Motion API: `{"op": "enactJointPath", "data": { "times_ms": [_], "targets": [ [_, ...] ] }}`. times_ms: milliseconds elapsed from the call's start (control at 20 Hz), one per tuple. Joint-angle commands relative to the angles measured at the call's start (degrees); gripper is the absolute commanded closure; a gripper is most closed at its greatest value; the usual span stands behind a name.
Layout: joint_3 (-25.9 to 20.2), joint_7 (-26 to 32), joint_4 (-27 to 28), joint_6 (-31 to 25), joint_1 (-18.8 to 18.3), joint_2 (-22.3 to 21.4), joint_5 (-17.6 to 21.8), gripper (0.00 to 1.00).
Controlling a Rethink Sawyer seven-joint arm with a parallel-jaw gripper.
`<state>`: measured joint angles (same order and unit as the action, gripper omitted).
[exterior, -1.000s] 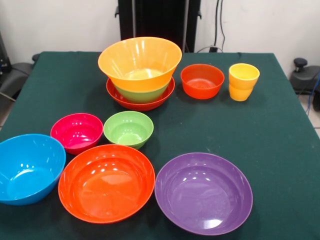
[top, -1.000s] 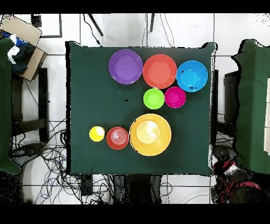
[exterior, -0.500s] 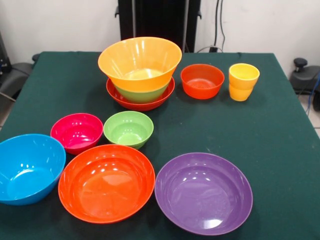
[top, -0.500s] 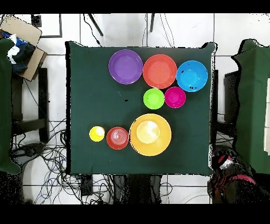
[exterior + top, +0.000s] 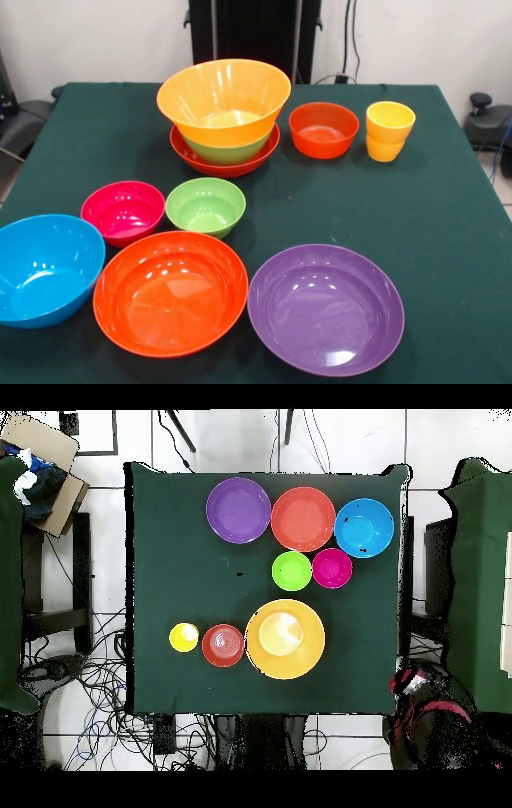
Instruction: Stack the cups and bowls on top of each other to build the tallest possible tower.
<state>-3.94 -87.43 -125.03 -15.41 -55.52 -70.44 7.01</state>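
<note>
The tower [image 5: 223, 96] stands at the table's far middle: a large orange bowl nested in a lime green bowl [image 5: 228, 150], which sits in a wide red-orange bowl [image 5: 260, 154]. Beside it are a small red-orange bowl [image 5: 323, 130] and two nested yellow cups [image 5: 390, 130]. Nearer lie loose bowls: magenta [image 5: 122, 211], small green [image 5: 206, 206], blue [image 5: 44, 268], large red-orange [image 5: 170, 292] and purple [image 5: 326, 308]. In the overhead view my red and black arm ends with the gripper [image 5: 408, 681] off the table's bottom right corner, away from every bowl.
The green table [image 5: 448, 216] has bare cloth along its right side in the front view. On the overhead view, cables [image 5: 90, 684] lie on the floor at the left, and a cardboard box [image 5: 45, 459] sits at the upper left.
In the overhead view the arm at the bottom right has shifted up and left toward the table's corner. The bowls and cups have not moved.
</note>
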Motion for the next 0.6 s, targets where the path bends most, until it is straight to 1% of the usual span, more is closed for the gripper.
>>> {"op": "enactJointPath", "data": {
  "times_ms": [50,200,300,500,600],
  "targets": [
    [-1.8,-5.0,2.1,2.3,2.1,5.3,3.5,0.0],
    [-2.1,-4.6,1.8,0.8,1.9,4.6,3.1,0.0],
    [-2.4,-3.6,1.3,-0.9,1.4,3.2,2.7,0.0],
    [-3.1,-0.5,0.4,-5.4,-0.4,0.2,1.3,0.0],
    [-2.9,0.8,0.4,-8.4,-0.4,-1.8,0.5,0.0]
  ]
}}
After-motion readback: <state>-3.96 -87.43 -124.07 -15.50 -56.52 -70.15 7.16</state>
